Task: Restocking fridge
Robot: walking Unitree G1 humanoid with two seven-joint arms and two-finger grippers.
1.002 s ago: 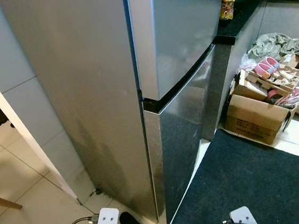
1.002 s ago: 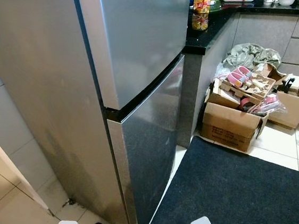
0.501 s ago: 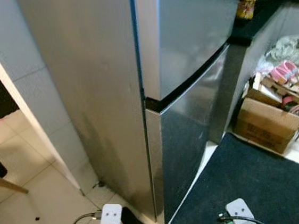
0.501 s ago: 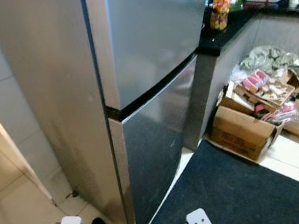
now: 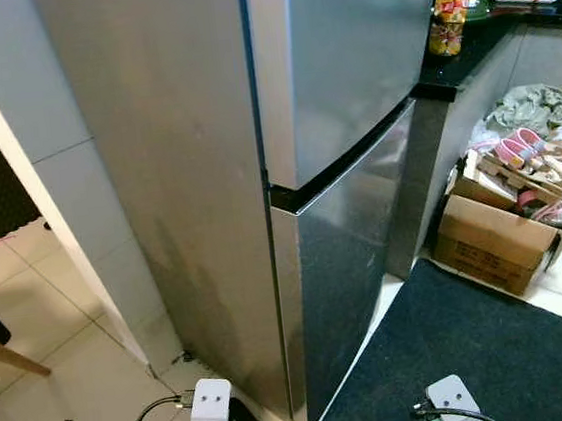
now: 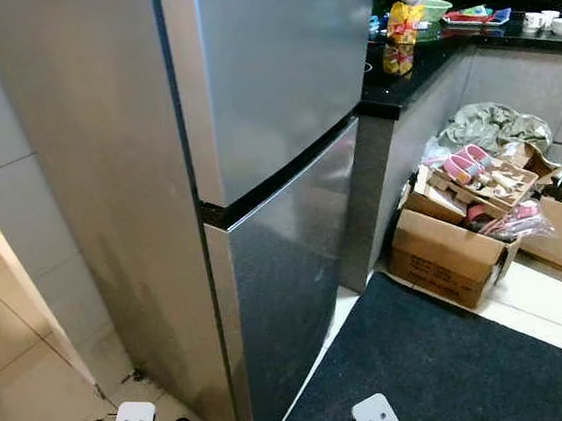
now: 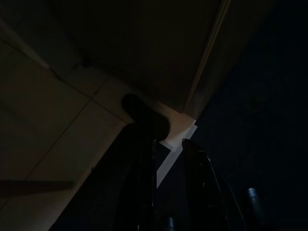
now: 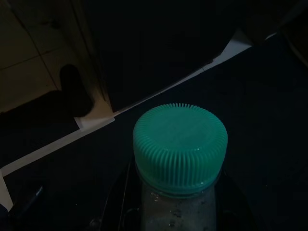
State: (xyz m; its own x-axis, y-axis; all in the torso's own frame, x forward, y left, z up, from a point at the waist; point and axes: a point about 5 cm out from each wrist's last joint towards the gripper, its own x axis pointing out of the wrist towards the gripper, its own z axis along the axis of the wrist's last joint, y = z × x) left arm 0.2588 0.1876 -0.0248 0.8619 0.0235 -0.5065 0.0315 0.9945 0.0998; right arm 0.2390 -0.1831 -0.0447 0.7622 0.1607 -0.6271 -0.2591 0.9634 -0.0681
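A tall steel fridge (image 5: 339, 94) stands before me with its upper door and its lower door (image 5: 348, 274) both closed. My arms hang low at the bottom of the eye views, the left wrist (image 5: 210, 419) by the fridge's near corner and the right wrist (image 5: 452, 399) over the dark mat. In the right wrist view my right gripper (image 8: 175, 211) is shut on a clear bottle with a green ribbed cap (image 8: 179, 147). In the dark left wrist view my left gripper (image 7: 169, 144) is open by a narrow gap, with nothing in it, above the floor.
A dark mat (image 5: 497, 349) lies before the fridge. Open cardboard boxes (image 5: 508, 217) of clutter sit on the floor at the right, under a black counter (image 5: 464, 40) with a yellow packet (image 5: 447, 17) and dishes. Tiled wall and pale floor (image 5: 47, 376) are at the left.
The whole picture has shifted as the camera moved; the fridge looks about as near as before. Its doors stay closed and both arms still hang low.
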